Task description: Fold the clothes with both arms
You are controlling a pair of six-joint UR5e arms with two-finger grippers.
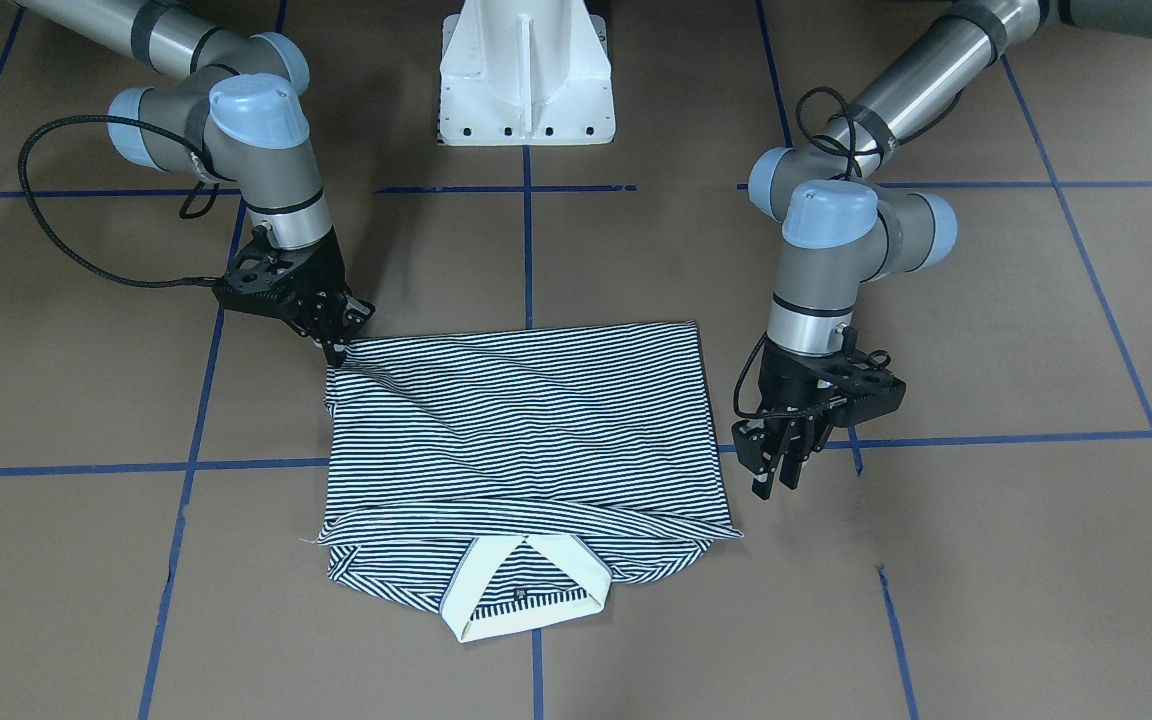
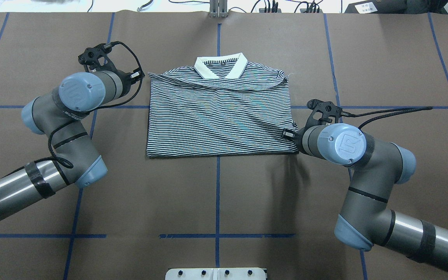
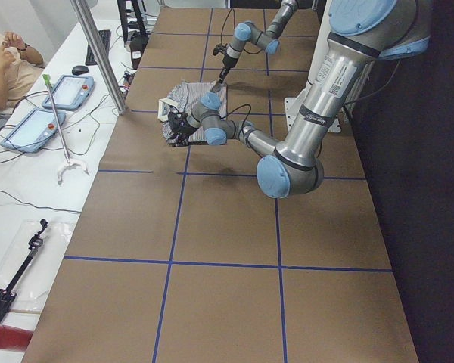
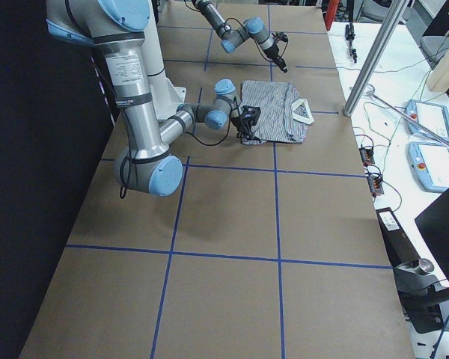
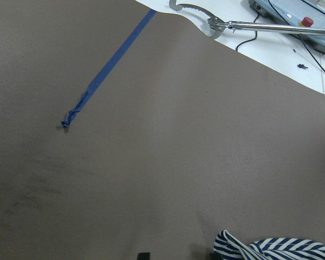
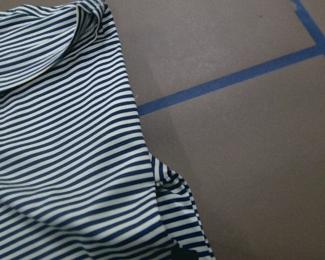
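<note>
The striped polo shirt [image 1: 526, 440] is laid folded on the brown worktop [image 1: 986, 560], cream collar [image 1: 526, 590] at the edge farthest from the white pedestal [image 1: 526, 70]. The right gripper [image 1: 338, 345] is set at the shirt's pedestal-side corner, jaws pinched on the cloth. The left gripper [image 1: 776, 480] is held just beside the shirt's opposite edge, jaws part open, nothing between them.

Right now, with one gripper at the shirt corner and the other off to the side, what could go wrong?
1. The right gripper sits at the polo shirt corner near the base; lifting alone could drag the folded bundle askew.
2. The left gripper hangs beside the shirt edge, apparently holding nothing, so that side is loose.
3. A fold by the collar already bulges unevenly and may spill open.
</note>
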